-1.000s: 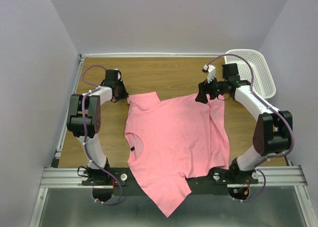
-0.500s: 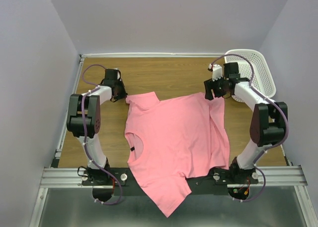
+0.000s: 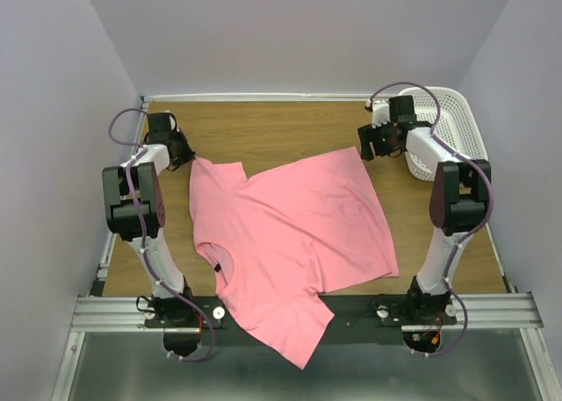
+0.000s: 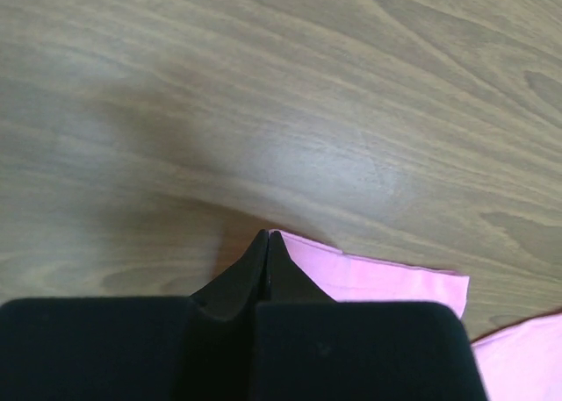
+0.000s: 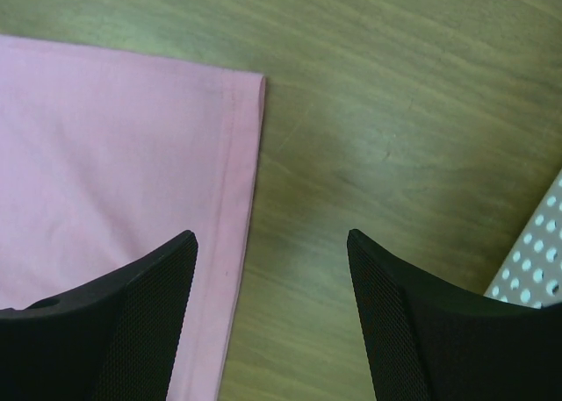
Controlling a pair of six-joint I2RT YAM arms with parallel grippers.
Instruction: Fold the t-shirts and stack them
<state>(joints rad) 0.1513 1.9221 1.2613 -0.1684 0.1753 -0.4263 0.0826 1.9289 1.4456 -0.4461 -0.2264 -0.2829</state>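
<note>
One salmon-pink t-shirt (image 3: 290,230) lies spread flat on the wooden table, neck to the left with its dark label (image 3: 216,269). One sleeve hangs over the front rail. My left gripper (image 3: 185,157) is shut on the far-left sleeve edge. In the left wrist view its closed tips (image 4: 266,235) pinch the pink cloth (image 4: 386,282) against the wood. My right gripper (image 3: 368,144) is open and empty just past the far-right hem corner. In the right wrist view, the right gripper (image 5: 270,237) has the hem corner (image 5: 132,138) ahead of its open fingers.
A white plastic mesh basket (image 3: 457,129) stands at the back right, close behind the right gripper; its edge shows in the right wrist view (image 5: 536,252). Bare wood (image 3: 281,129) lies behind the shirt. Walls close in on three sides.
The left gripper pulled the sleeve left and back, and the shirt shifted left and flattened. The right gripper stayed open, came down and drew back toward the basket.
</note>
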